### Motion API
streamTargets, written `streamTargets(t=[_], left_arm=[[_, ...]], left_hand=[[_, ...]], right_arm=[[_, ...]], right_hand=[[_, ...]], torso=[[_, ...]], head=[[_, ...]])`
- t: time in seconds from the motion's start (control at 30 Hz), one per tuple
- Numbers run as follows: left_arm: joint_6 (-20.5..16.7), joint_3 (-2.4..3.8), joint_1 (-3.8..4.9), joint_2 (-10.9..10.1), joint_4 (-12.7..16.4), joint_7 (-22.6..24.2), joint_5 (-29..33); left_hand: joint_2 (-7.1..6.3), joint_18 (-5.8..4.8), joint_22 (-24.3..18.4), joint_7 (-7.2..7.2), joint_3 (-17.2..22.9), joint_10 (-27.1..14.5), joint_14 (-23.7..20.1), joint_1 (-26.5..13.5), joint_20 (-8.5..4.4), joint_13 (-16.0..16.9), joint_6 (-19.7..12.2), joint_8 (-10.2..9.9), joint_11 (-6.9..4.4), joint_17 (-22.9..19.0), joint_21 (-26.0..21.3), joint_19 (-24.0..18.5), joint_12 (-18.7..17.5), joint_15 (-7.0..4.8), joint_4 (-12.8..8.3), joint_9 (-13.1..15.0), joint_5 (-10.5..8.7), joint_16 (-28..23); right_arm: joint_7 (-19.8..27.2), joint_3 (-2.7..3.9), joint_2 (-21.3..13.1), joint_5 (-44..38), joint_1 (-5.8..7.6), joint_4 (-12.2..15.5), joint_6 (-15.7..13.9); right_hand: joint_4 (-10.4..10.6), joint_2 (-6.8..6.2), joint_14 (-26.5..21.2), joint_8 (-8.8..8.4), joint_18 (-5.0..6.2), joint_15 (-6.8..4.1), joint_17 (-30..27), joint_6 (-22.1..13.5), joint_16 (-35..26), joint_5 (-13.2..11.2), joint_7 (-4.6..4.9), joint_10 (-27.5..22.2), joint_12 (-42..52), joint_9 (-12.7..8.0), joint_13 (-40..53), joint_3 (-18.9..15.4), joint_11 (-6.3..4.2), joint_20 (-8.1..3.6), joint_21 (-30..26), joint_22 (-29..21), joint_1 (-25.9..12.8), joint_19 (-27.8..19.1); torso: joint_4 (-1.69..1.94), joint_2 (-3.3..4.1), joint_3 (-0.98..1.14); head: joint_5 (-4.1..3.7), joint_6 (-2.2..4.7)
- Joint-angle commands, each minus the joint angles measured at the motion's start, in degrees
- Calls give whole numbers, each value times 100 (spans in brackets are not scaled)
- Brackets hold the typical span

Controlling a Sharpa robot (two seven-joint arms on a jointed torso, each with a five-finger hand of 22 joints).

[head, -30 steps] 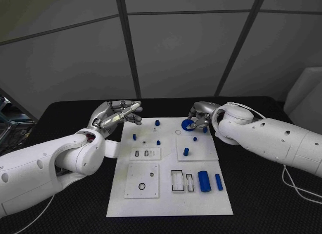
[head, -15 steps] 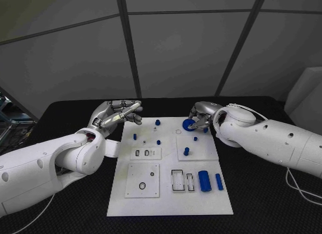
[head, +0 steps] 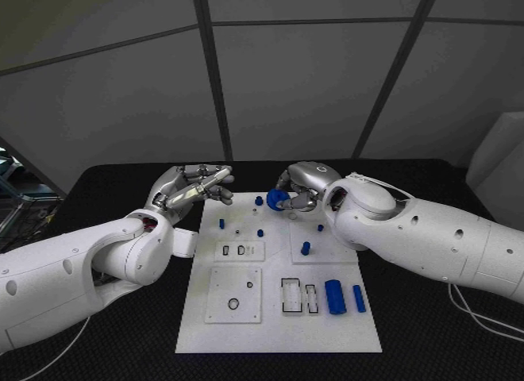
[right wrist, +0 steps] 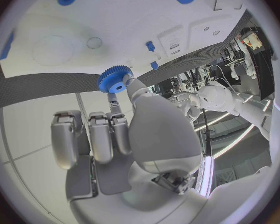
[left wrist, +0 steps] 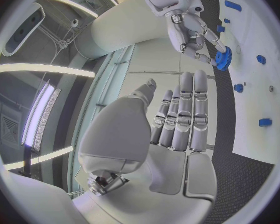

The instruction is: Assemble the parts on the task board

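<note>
1. Blue toothed gear (head: 277,198) sits pinched at the fingertips of the right hand (head: 298,187), over the far end of the white board (head: 279,325); the grip looks light, at the gear's edge.
2. Left hand (head: 194,186) hovers just off the board's far left corner, holding nothing, its fingers lying close together and nearly straight.
3. Risk, as I judge it: a pinch this shallow could let the gear tilt or slip on the way down; a tilted gear would catch on a peg (head: 259,201) instead of seating.
4. A second risk: small blue pegs stand just below the right hand, and a low sweep could knock one.
5. The right wrist view shows the gear's teeth and centre hole (right wrist: 115,80); the head view hides only the hole behind fingers.
6. The left wrist view shows the gear (left wrist: 222,59) from the side, clear above the board.
</note>
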Motion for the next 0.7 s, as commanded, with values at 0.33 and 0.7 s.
streamTargets(t=[0.33,0.7], left_arm=[[85,7,11,19,-20,-3,0],[86,8,17,36,-33,-5,0]], left_hand=[[23,-31,9,4,-7,-34,-9,-11,-3,8,-28,-27,10,5,21,-29,-21,18,-27,2,-24,-11],[23,-31,9,4,-7,-34,-9,-11,-3,8,-28,-27,10,5,21,-29,-21,18,-27,2,-24,-11]], right_arm=[[-58,-148,538,-935,15,-253,-322],[32,-335,922,-1007,9,-671,-229]], right_hand=[[-18,-34,596,-28,-85,-46,1509,198,26,17,-143,607,14,-4,1507,38,-50,-50,35,1507,-42,603],[-18,-48,596,-38,-85,-46,1509,199,26,6,-140,607,14,-6,1507,46,-49,-51,36,1509,-57,604]], torso=[[-6,13,4],[-5,12,11]], head=[[21,-10],[58,-28]])
